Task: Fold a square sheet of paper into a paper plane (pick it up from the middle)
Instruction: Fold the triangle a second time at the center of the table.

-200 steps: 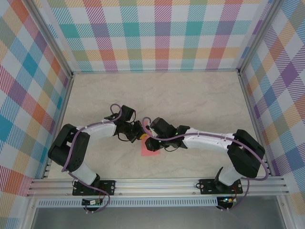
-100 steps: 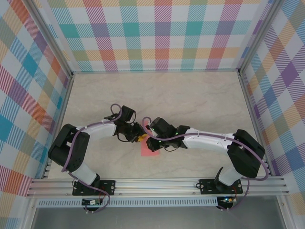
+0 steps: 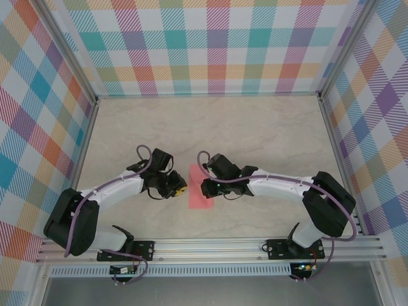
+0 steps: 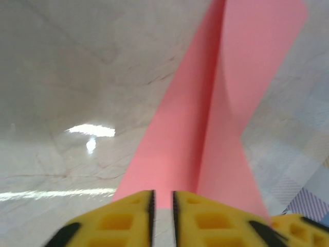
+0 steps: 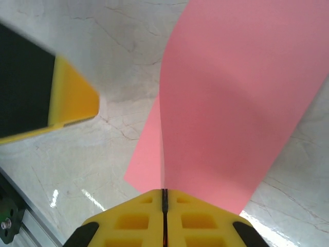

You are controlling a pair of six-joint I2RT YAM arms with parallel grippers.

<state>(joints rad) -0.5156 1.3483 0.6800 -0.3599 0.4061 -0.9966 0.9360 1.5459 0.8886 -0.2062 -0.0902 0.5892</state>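
- The paper plane is lying on the table near its front edge, between the two arms, as a narrow salmon-pink strip running away from the bases.
- The right gripper is reaching in from the right and is sitting over the right edge of the paper, about halfway along it.
- In the right wrist view, the right gripper is showing its yellow fingers pressed together with only a hairline between them. The pink sheet is running straight into that line, so they are pinching the paper.
- The sheet is bowing up in front of those fingers, with a soft fold line rising from the pinch.
- The left gripper is moving in the air just beside the left edge of the paper, with its yellow tip pointing at it.
- In the left wrist view, the left gripper is holding its fingers a narrow slit apart. The paper is stretching ahead with a clear centre crease, and its near end is reaching the fingertips. I cannot tell whether any paper is inside the slit.
- One yellow finger of the left arm is appearing at the upper left of the right wrist view, apart from the pink sheet.
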